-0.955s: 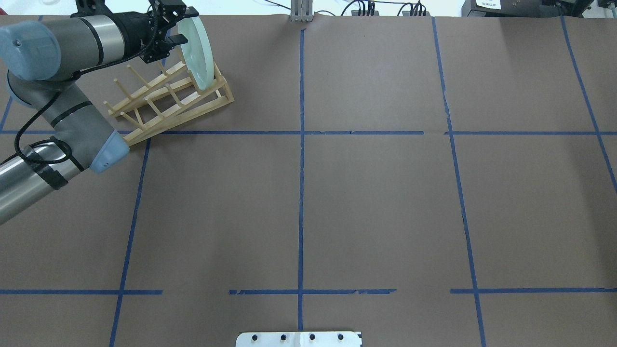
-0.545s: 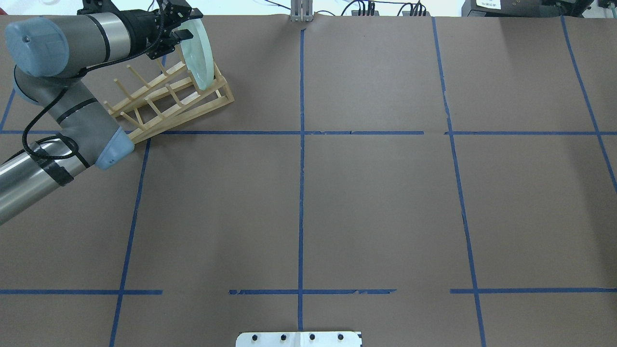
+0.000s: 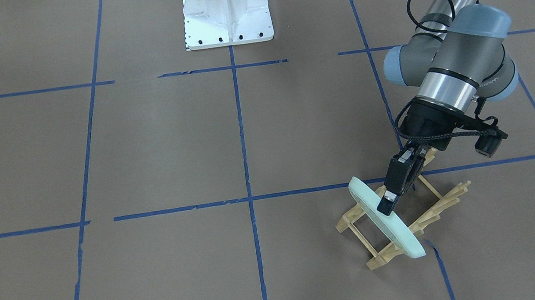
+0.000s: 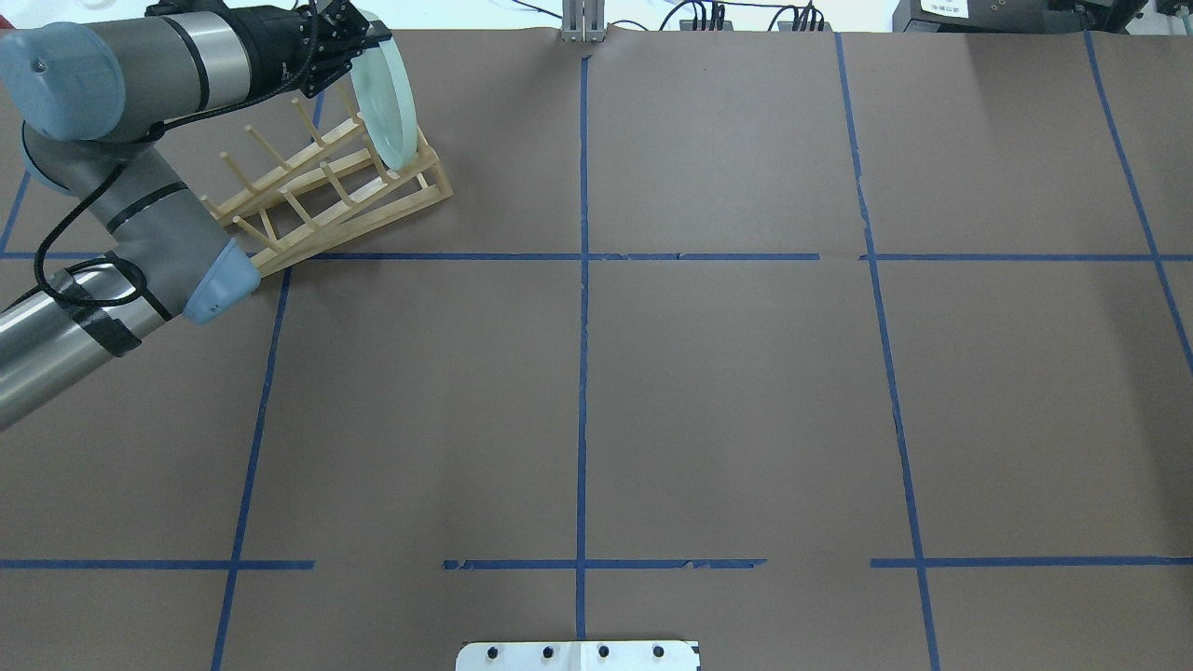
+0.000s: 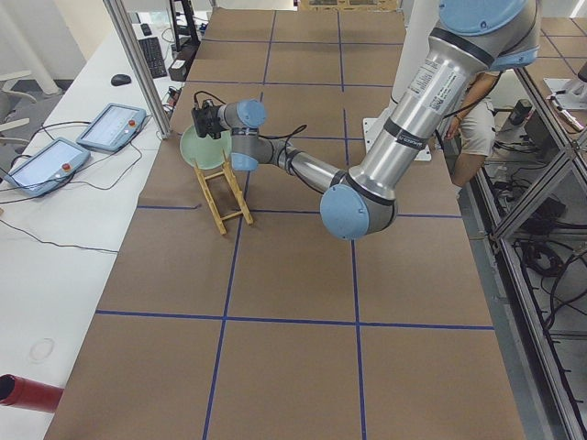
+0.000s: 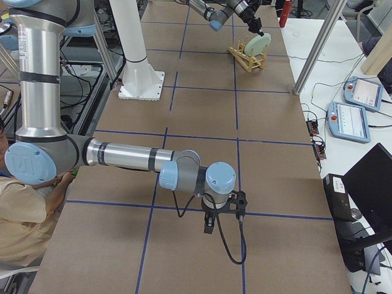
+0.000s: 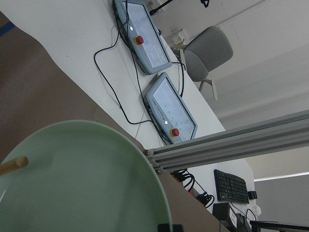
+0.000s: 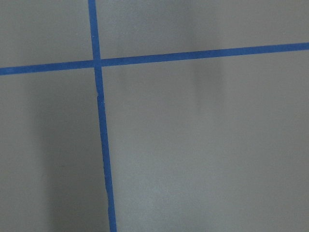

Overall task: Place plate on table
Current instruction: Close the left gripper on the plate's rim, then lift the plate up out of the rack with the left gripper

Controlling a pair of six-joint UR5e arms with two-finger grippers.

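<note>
The pale green plate (image 4: 387, 102) stands on edge in the end slot of the wooden rack (image 4: 317, 200), at the far left of the table (image 4: 727, 373). It also shows in the front view (image 3: 403, 240) and fills the lower left of the left wrist view (image 7: 82, 183). My left gripper (image 4: 365, 42) is at the plate's top rim (image 3: 387, 205) and looks shut on it. My right gripper (image 6: 208, 225) hangs low over bare table near the robot; I cannot tell whether it is open or shut.
The rack sits close to the table's far edge, with a metal post (image 4: 582, 23) and cables beyond it. The white robot base (image 3: 226, 11) is at the near middle. Two operator panels (image 7: 154, 53) lie on the white bench past the edge.
My left gripper has closed on the plate's top rim. The plate still stands in the rack.
</note>
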